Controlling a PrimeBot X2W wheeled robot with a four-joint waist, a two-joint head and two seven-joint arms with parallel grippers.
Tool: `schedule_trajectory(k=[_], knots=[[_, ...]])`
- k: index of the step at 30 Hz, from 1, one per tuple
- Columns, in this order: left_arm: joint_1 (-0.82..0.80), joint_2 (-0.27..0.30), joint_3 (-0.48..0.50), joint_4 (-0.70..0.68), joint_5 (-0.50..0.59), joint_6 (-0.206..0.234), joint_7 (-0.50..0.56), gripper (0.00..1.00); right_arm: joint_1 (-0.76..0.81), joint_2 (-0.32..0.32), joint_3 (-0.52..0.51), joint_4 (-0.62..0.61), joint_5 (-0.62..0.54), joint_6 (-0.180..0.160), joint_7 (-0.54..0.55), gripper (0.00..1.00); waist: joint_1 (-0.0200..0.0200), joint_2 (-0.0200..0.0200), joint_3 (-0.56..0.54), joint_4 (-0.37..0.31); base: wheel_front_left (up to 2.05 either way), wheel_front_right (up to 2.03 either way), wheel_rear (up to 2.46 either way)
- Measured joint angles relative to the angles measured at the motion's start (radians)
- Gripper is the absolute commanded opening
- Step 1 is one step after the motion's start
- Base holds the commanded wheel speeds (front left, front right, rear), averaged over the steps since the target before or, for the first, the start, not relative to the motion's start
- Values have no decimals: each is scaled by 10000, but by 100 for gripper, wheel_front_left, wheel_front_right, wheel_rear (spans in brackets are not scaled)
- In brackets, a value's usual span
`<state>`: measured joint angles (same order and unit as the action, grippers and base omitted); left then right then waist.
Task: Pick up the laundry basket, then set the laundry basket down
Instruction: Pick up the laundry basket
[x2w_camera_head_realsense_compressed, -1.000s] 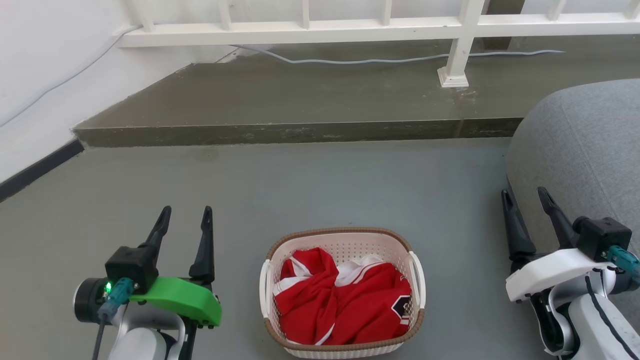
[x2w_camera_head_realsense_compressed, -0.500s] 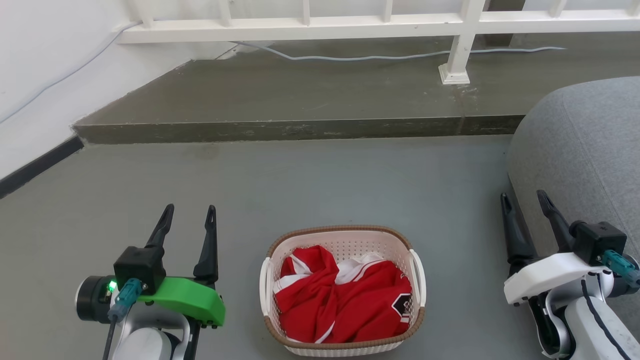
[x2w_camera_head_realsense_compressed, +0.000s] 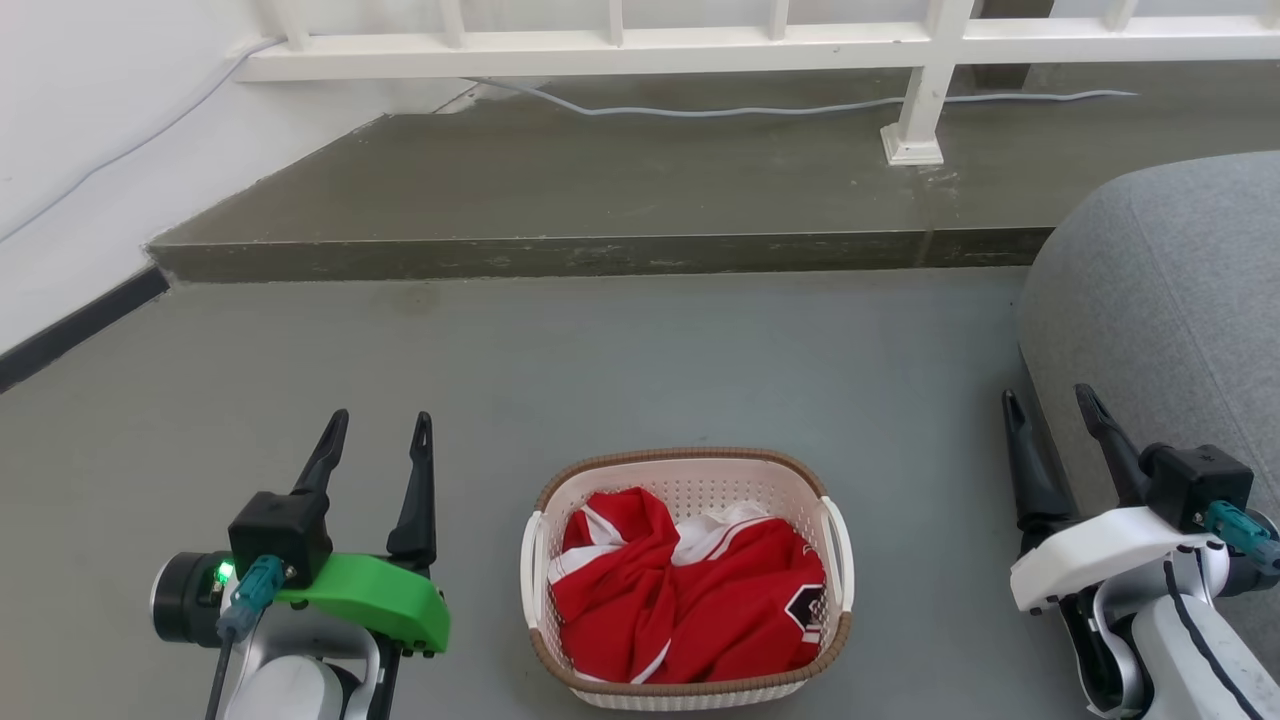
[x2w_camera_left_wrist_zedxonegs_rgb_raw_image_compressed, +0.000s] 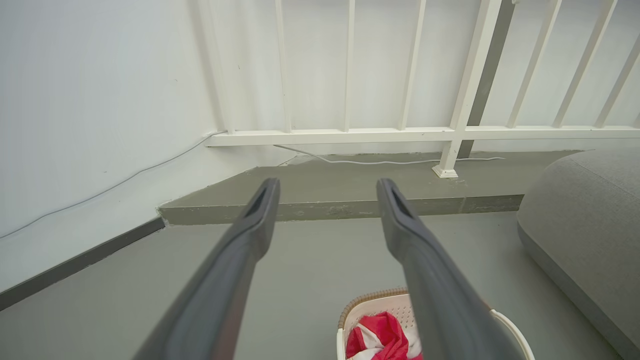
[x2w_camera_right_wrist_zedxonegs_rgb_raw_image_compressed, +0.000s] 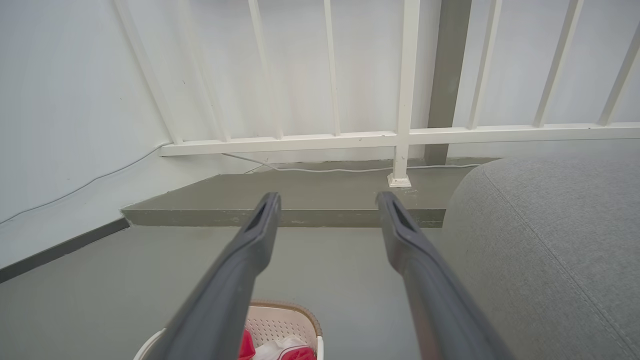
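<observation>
The laundry basket (x2w_camera_head_realsense_compressed: 686, 480) stands on the grey floor at the bottom middle of the head view, cream-white with a brown rim and white side handles, holding red and white clothing (x2w_camera_head_realsense_compressed: 685, 600). My left gripper (x2w_camera_head_realsense_compressed: 378, 430) hovers open to its left, well apart from it. On the other side my right gripper (x2w_camera_head_realsense_compressed: 1050, 405) is open too, close to the grey sofa. The left wrist view catches the laundry basket (x2w_camera_left_wrist_zedxonegs_rgb_raw_image_compressed: 372, 307) low between the left gripper (x2w_camera_left_wrist_zedxonegs_rgb_raw_image_compressed: 327, 187) fingers. The right wrist view has the laundry basket (x2w_camera_right_wrist_zedxonegs_rgb_raw_image_compressed: 285, 320) at the bottom, beside the right gripper (x2w_camera_right_wrist_zedxonegs_rgb_raw_image_compressed: 327, 200).
A raised concrete step (x2w_camera_head_realsense_compressed: 600, 255) runs across the floor ahead, with a white railing (x2w_camera_head_realsense_compressed: 915, 100) and a cable (x2w_camera_head_realsense_compressed: 700, 108) on it. A grey sofa (x2w_camera_head_realsense_compressed: 1160, 300) fills the right side. The white wall (x2w_camera_head_realsense_compressed: 80, 150) stands at the left.
The head view has shifted slightly, so the basket sits a little higher in the picture. Both grippers stay open in much the same places.
</observation>
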<state>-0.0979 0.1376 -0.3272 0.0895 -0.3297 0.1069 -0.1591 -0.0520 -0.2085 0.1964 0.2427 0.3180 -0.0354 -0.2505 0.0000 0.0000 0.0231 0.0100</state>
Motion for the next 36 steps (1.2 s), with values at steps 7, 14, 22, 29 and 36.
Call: schedule_trajectory(k=[7, 14, 22, 29, 36], knots=[[-1, 0, -15, -25, 4, 0, 52, 100, -9, -67, 2, 23, -2, 77, 0, 100, 0, 0, 93, 17, 0, 0, 0], [-8, -46, -15, -92, 4, 2, 88, 100, -44, -100, 15, -4, -13, 88, 0, 100, 0, 0, 420, 36, 0, 0, 0], [-37, -169, -96, -163, 2, 2, 192, 100, -284, -102, 40, -38, -13, 176, 6, 100, 0, 0, 1033, 42, 0, 0, 0], [-389, -263, -186, -215, -98, -2, 316, 100, -709, -98, 75, -56, -6, 263, 21, 100, 0, 0, 1840, 14, 0, 0, 0], [-895, -337, -201, 8, -313, -77, 552, 100, -1187, -67, 138, 4, -2, 316, 104, 100, 0, 0, 2767, -64, 0, 0, 0]])
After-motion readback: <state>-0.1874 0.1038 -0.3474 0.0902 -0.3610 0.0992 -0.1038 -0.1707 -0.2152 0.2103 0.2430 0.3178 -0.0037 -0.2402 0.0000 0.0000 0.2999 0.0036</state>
